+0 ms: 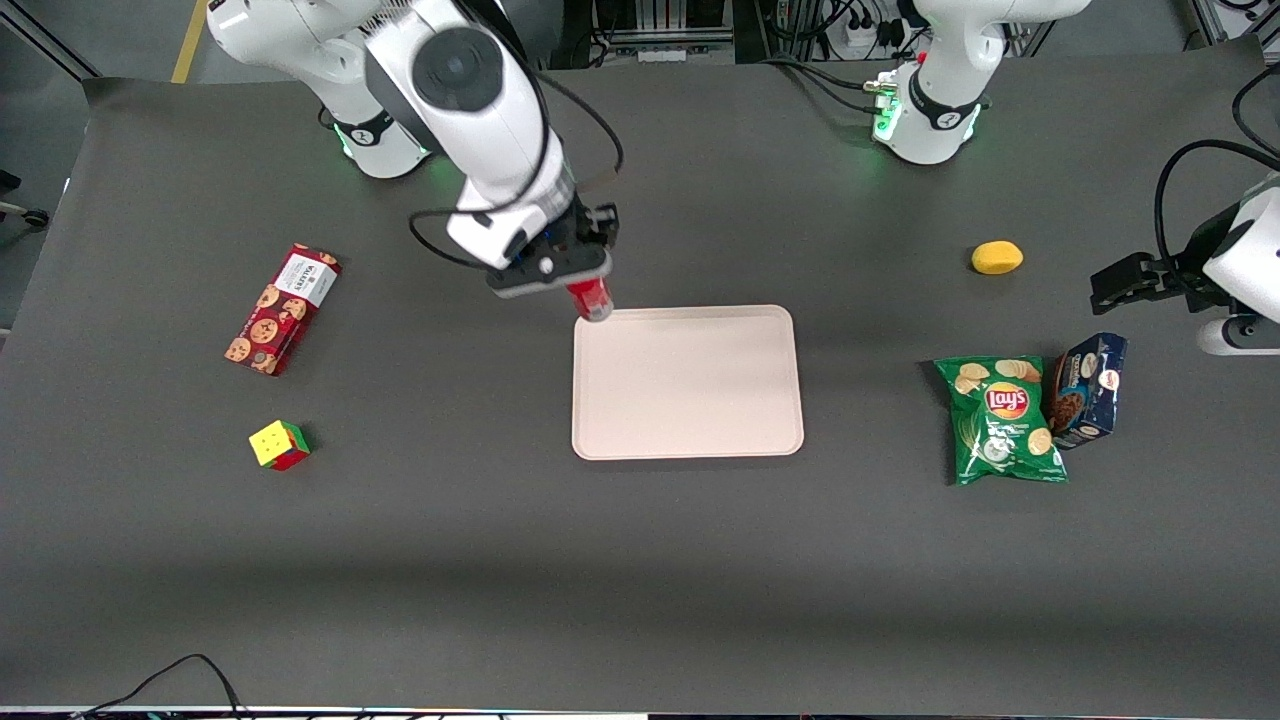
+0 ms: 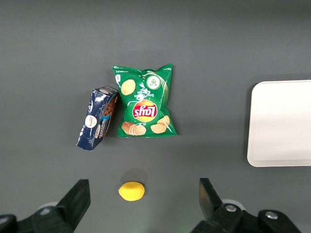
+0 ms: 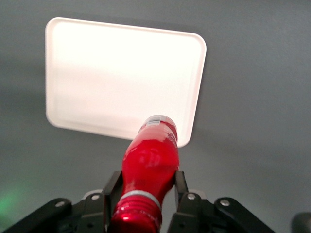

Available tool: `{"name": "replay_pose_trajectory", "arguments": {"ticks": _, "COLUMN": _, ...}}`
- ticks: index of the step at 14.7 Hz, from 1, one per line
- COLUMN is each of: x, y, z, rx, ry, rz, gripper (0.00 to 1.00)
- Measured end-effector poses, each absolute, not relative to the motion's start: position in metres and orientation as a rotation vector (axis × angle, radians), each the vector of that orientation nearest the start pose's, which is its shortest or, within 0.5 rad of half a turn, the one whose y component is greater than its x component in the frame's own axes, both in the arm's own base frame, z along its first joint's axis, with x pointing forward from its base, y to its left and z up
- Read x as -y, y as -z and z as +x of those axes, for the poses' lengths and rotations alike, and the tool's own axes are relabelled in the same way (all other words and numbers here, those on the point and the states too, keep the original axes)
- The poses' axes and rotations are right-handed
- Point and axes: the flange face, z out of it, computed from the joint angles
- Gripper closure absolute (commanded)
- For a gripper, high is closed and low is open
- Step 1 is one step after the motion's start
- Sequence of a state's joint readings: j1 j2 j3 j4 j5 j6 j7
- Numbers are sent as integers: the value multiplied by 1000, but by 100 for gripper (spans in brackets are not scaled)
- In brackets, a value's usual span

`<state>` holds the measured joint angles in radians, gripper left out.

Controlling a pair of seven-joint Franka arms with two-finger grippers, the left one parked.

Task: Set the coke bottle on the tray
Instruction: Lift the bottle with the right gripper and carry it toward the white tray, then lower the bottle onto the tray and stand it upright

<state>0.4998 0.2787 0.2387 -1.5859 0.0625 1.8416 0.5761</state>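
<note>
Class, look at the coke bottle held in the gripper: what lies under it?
The gripper holds the coke bottle in the air over a corner of the tray, whose pink floor is bare. The tray rim directly beneath the bottle is covered.

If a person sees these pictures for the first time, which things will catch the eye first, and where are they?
First the gripper, shut on the coke bottle and holding it in the air over the corner of the tray farthest from the front camera, toward the working arm's end. The pale pink tray lies bare in the middle of the dark table. Next, the green chip bag stands out toward the parked arm's end.
</note>
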Motion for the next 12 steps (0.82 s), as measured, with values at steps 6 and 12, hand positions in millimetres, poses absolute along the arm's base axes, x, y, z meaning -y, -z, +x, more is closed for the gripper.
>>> {"name": "replay_pose_trajectory", "arguments": {"ticks": 6, "x": -435, "y": -378, "z": 517, "rx": 247, "ry": -14, "rz": -3078, "gripper": 100}}
{"name": "replay_pose_trajectory", "arguments": {"ticks": 12, "x": -431, "y": -334, "z": 521, "rx": 258, "ry": -8, "rz": -3091, "gripper": 100}}
